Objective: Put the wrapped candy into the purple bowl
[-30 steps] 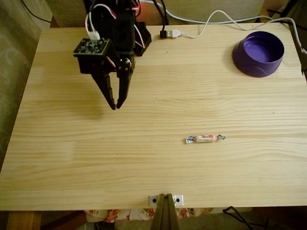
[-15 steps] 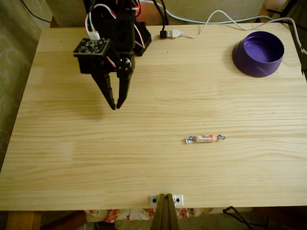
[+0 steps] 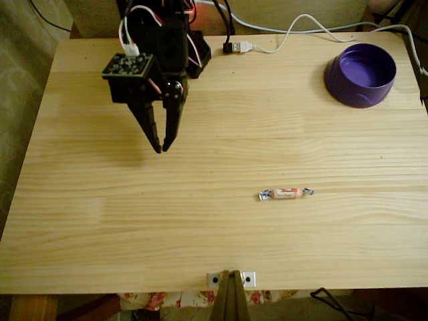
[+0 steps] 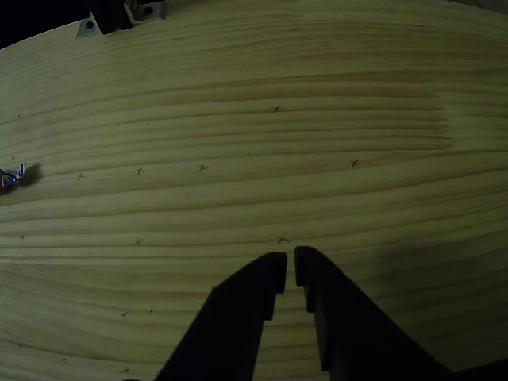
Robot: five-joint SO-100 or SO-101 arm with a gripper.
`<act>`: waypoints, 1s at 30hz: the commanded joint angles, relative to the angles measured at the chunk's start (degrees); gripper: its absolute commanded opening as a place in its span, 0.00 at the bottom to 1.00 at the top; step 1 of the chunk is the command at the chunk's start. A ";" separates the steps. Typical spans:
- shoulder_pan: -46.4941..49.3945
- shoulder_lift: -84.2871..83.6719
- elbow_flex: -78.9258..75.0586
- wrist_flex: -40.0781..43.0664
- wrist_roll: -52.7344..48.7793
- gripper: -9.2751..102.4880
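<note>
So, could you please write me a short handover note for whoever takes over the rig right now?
Gripper: empty, fingers nearly closed with a thin gap between the tips, hanging over bare wood in the upper left part of the table in the fixed view.
Wrapped candy: lying flat on the table, right of centre in the fixed view, well clear of the gripper; one twisted end shows at the left edge of the other view.
Purple bowl: upright at the far right corner, nothing inside.
Done: nothing yet, candy untouched.
Left: open, move to the candy, grasp it, carry it to the bowl, release.
</note>
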State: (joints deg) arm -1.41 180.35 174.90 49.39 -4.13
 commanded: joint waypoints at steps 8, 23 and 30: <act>-0.09 0.44 -2.55 -0.09 -0.26 0.08; 3.60 0.44 -2.55 -0.26 3.52 0.08; 3.25 0.44 -2.46 -0.44 4.13 0.08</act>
State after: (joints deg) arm 0.70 180.35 174.90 49.39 -0.79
